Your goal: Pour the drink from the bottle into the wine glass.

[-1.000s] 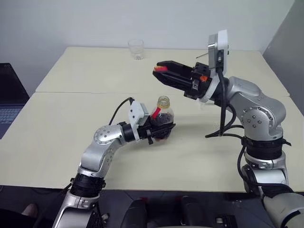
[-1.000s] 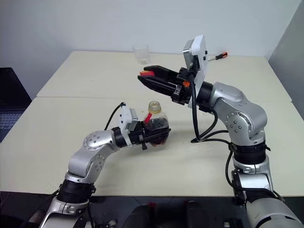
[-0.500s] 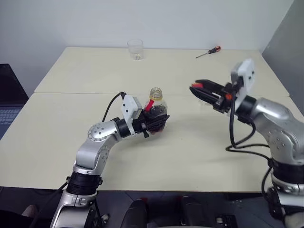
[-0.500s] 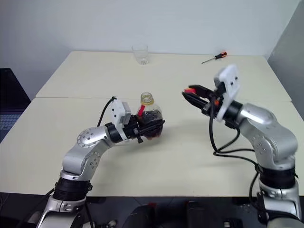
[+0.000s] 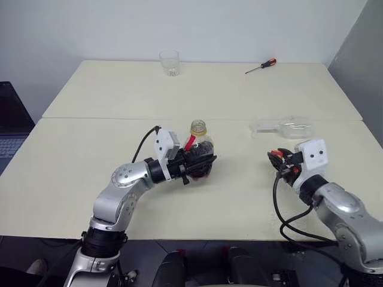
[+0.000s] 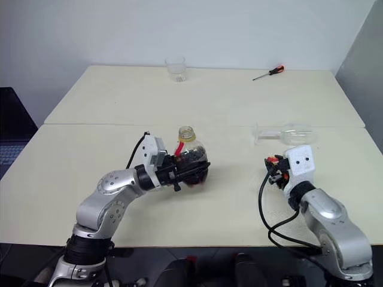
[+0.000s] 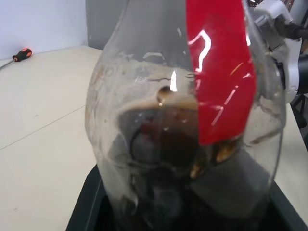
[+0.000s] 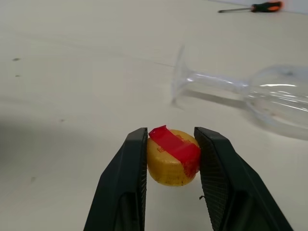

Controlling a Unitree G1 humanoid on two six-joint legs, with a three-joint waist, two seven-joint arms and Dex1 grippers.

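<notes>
The bottle (image 5: pixel 201 149) is held upright in the air over the table's middle, its mouth uncapped, with a red strip on the neck. My left gripper (image 5: pixel 199 162) is shut on its bulbous body. The drink (image 7: pixel 166 144), dark and nearly black, fills the lower part of the bottle. The wine glass (image 5: pixel 282 127) lies on its side to the right, foot pointing left. Low over the table in front of the glass, my right gripper (image 8: pixel 172 133) is shut on the yellow cap (image 8: pixel 172 157), which has red tape across it.
A clear tumbler (image 5: pixel 169 62) stands at the far edge of the table. A screwdriver (image 5: pixel 260 66) with a red handle lies at the far right. A laptop (image 5: pixel 8 128) sits off the table's left side. A seam (image 5: pixel 108 118) runs across the tabletop.
My right arm has swung down and to the right with the cap, from above the bottle to low over the table near the lying wine glass. The left gripper keeps the bottle in place.
</notes>
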